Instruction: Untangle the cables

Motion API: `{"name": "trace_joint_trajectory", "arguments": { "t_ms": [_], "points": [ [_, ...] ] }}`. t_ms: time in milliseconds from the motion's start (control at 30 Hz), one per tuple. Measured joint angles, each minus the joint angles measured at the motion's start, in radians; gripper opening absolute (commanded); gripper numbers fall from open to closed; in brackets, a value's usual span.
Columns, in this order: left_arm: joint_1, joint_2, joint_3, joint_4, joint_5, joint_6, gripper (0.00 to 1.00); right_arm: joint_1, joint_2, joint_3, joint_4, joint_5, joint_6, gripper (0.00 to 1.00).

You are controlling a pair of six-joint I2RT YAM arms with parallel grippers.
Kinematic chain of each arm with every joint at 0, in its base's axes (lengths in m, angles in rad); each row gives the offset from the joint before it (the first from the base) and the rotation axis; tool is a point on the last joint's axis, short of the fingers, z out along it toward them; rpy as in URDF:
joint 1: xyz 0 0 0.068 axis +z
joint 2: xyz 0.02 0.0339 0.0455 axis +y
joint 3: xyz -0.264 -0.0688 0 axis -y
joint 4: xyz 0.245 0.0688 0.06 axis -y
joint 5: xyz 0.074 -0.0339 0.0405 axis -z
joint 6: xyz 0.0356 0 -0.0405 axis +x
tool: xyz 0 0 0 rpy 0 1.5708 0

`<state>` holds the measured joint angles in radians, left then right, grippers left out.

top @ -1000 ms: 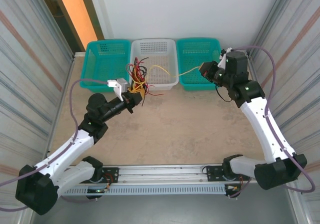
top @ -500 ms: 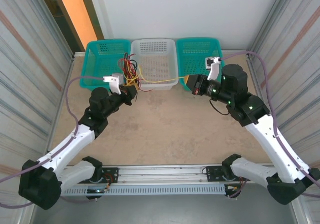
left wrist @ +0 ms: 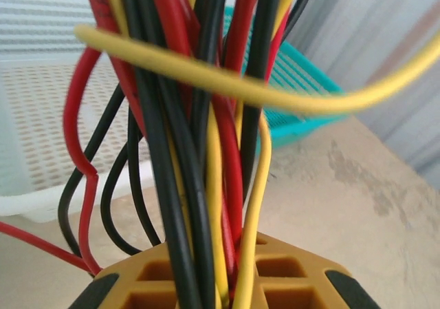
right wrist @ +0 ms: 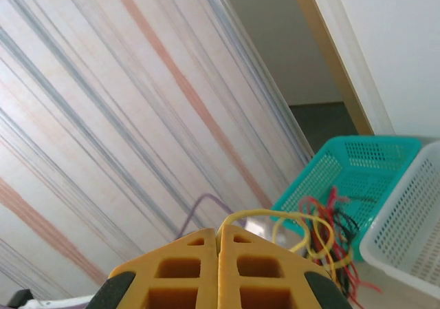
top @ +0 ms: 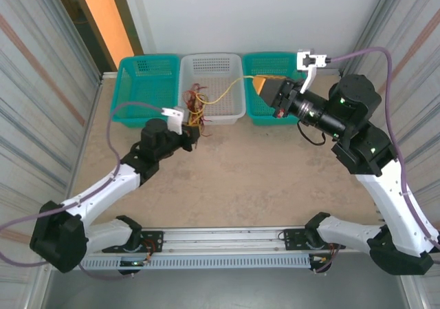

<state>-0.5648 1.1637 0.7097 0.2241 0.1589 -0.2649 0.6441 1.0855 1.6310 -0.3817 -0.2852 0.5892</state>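
Your right hand [top: 263, 88], pinched on the yellow cable [left wrist: 206, 76], is lifting it, still slack, while your left hand [top: 191, 131] clamps the bundle [top: 196, 104], so it's separating.

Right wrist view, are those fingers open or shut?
Shut: the right fingers press flat together, pinching a yellow cable that comes out from between their tips.

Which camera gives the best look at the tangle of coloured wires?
The left wrist view: the cables appear close up, each red, black and yellow strand distinct. The top view shows a small clump at the white basket's front edge; the right wrist view, a distant tangle.
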Motion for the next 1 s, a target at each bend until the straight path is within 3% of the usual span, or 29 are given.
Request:
{"name": "trace_joint_trajectory", "arguments": {
  "t_ms": [200,467,767,1000],
  "points": [
    [-0.105,0.107,0.016,-0.017,-0.015,0.065,0.00,-0.053,0.102,0.129,0.001,-0.006,0.004,0.00],
    [-0.276,0.147,0.038,-0.034,-0.046,0.182,0.00,-0.222,0.237,0.307,0.001,-0.039,0.056,0.00],
    [-0.354,0.147,0.066,-0.088,0.003,0.281,0.00,-0.367,0.349,0.391,0.010,-0.090,0.130,0.00],
    [-0.365,0.132,0.070,-0.134,0.042,0.318,0.00,-0.462,0.415,0.388,0.004,-0.108,0.168,0.00]
  ]
}}
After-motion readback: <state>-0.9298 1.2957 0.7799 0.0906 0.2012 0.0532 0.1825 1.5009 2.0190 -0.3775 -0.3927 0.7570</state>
